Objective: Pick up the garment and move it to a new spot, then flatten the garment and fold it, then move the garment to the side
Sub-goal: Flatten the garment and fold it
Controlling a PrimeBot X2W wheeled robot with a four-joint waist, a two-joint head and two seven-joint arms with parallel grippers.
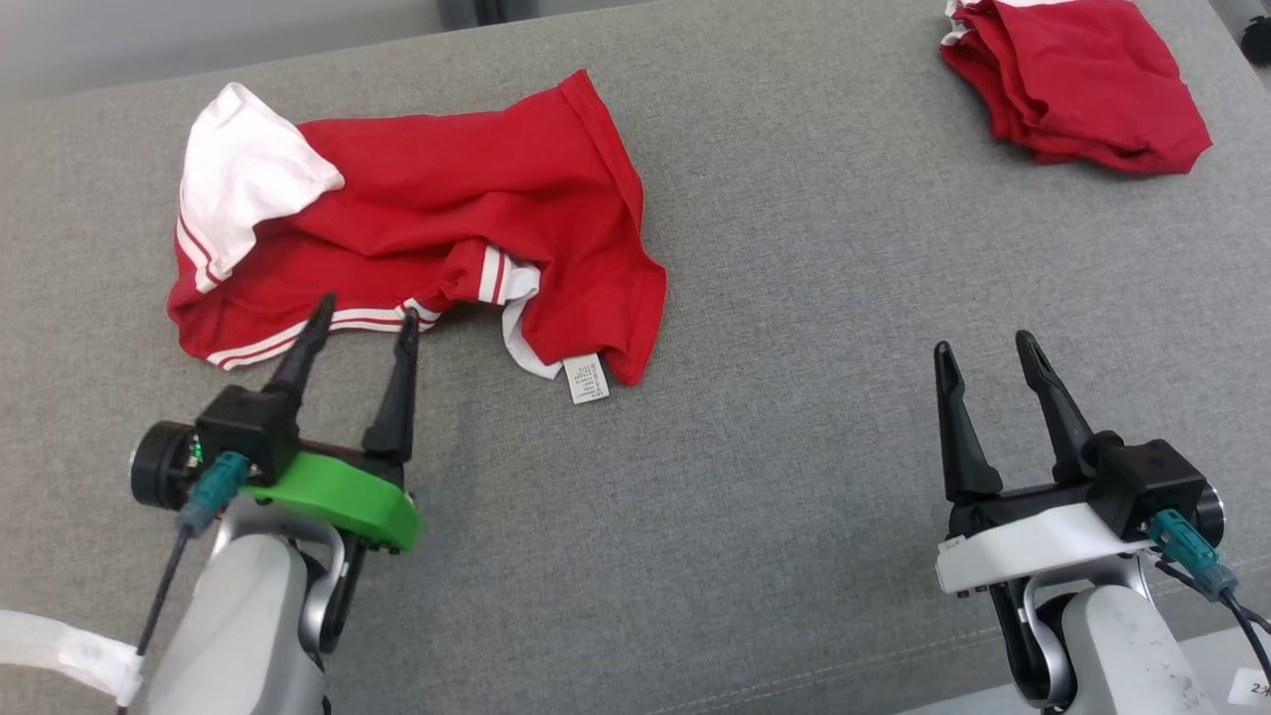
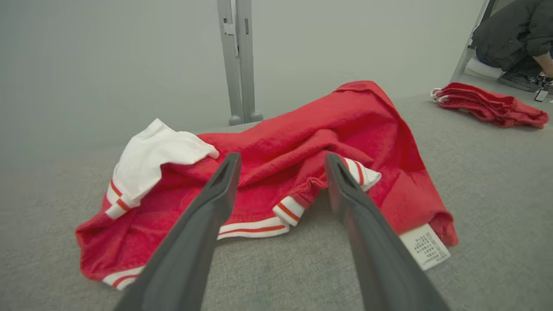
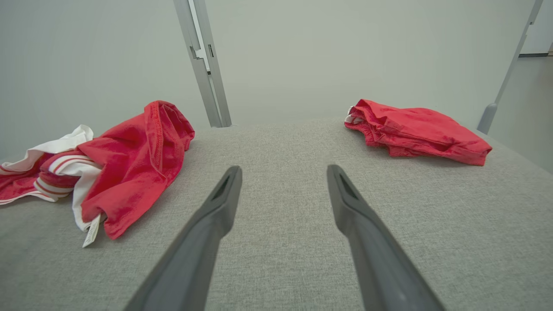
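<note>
Red garment with white sleeve and striped trim, crumpled on the left of the grey fabric surface, care label at its near edge. At its near striped hem, left gripper, fingers spread, gripping nothing. Well apart to the right, right gripper, likewise spread and empty. Far right, second red garment, bundled.

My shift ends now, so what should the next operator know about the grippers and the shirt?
Left gripper: open, empty, tips at the near hem of the shirt.
Right gripper: open, empty, above bare pad.
Shirt: crumpled, on the pad's left side.
Second garment: folded, far right corner.
Done: no flattening or folding yet; whether the first move was made, cannot tell.
Left: flatten, fold, move aside.
</note>
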